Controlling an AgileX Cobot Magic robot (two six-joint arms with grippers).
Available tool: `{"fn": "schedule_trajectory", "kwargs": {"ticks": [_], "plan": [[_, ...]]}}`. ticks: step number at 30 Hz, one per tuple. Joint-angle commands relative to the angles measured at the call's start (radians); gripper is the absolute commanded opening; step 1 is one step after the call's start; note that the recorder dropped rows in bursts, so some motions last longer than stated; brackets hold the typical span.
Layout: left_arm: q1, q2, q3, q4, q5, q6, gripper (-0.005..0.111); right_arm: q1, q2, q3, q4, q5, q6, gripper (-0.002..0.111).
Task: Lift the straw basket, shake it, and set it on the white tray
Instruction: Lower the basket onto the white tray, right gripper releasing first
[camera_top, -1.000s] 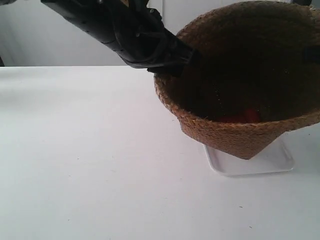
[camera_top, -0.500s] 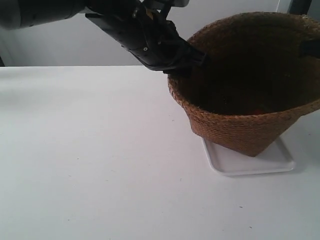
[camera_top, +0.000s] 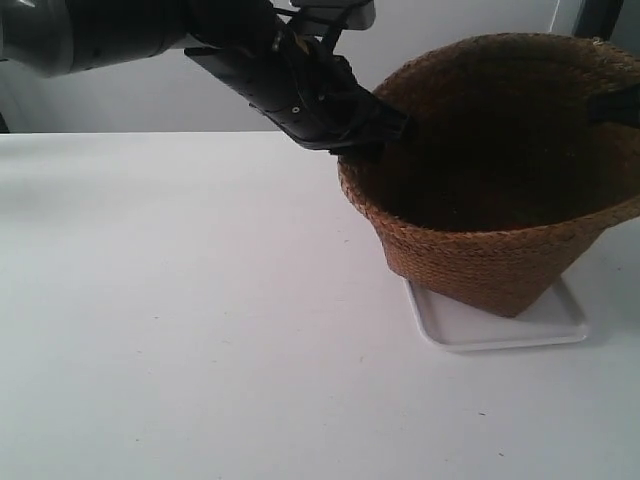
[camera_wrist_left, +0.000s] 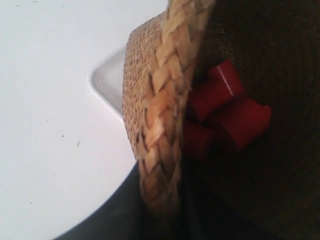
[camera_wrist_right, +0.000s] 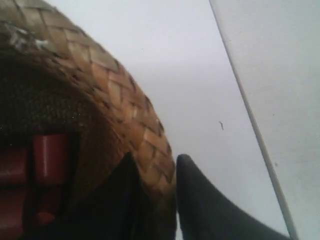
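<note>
Toward the white table's (camera_top: 200, 300) right edge, the left gripper (camera_wrist_left: 161, 212) is clamped on the braided rim of the large brown woven straw basket (camera_top: 480, 260). The basket is still held tilted over the flat white plastic tray (camera_top: 500, 332). The right gripper (camera_wrist_right: 155, 181) straddles the opposite rim, but I cannot tell whether it is pinching it. Placement is not done yet, with the basket still to be set upright.

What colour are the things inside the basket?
Red. The red pieces in the straw basket show best in the left wrist view.
</note>
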Motion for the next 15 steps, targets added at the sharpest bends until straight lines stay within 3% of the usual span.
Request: {"fn": "schedule_trajectory", "kwargs": {"ticks": [1,4,7,15], "plan": [[0.013,-0.01,0.001,0.046,0.028,0.044,0.038,-0.029,0.003,-0.011,-0.1,0.013,-0.018,0.047],[0.013,-0.01,0.001,0.046,0.028,0.037,0.057,-0.029,0.003,-0.011,-0.098,0.008,-0.016,0.065],[0.013,-0.01,0.001,0.046,0.028,0.037,0.063,-0.029,0.003,-0.011,-0.098,-0.006,-0.016,0.075],[0.013,-0.01,-0.05,0.055,-0.003,0.037,0.063,-0.029,0.003,-0.011,-0.098,-0.098,-0.016,0.076]]}}
